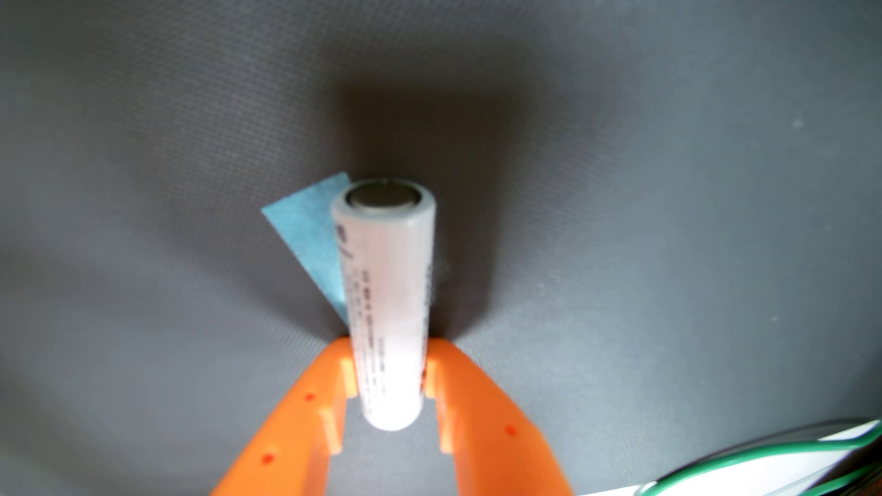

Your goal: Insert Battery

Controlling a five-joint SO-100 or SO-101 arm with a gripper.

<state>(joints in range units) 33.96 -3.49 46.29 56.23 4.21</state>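
Orange jaws narrow, clamping white battery (print blurred) | over grey mat

The table is covered by a dark grey woven mat; a soft shadow is cast across its middle.

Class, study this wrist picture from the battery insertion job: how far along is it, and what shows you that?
Done: the white battery is picked up, clamped between the orange gripper fingers above the grey mat, near a blue tape piece. In hand: carrying it. Left: the insertion itself; no holder or slot shows in this view, only green wires at the lower right.
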